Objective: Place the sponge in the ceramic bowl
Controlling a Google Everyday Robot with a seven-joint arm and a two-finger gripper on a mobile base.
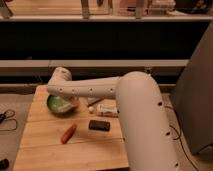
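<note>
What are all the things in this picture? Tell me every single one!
table: one, light wood, middle of the view.
ceramic bowl: one, greenish, back left of the table, partly under the arm.
long thing: one, orange-red, lying in front of the bowl.
dark block: one, blackish, right of the long thing.
tube: one, white, lying behind the dark block.
cable: one, black, on the floor at left.
arm: one, white, reaching from the right to the bowl.
pincer: one, mostly hidden, at the arm's end over the bowl.
</note>
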